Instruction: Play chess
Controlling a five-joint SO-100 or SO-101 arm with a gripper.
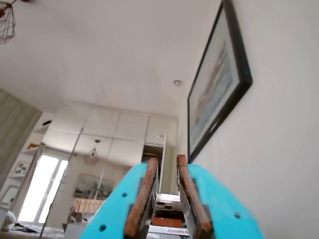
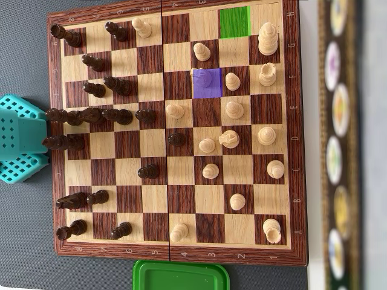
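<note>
Chessboard [image 2: 175,130]: crowded; purple square [image 2: 207,84] and green square [image 2: 235,22] marked. Fingers [image 1: 166,162] narrow, empty, aimed ceilingward. Risk: toppling neighbouring pieces on descent.

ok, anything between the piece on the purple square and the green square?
Nothing visible squarely on it. The green square is empty. Two light pawns flank the line from the light piece: one above the purple square, one right of it.

The wrist view looks up past the blue hand [image 1: 167,164] at the bottom of the frame, toward the ceiling [image 1: 114,55] and a wall picture [image 1: 217,84] at the right. The overhead view looks straight down, close, on the chessboard [image 2: 175,130]. They share nothing.
</note>
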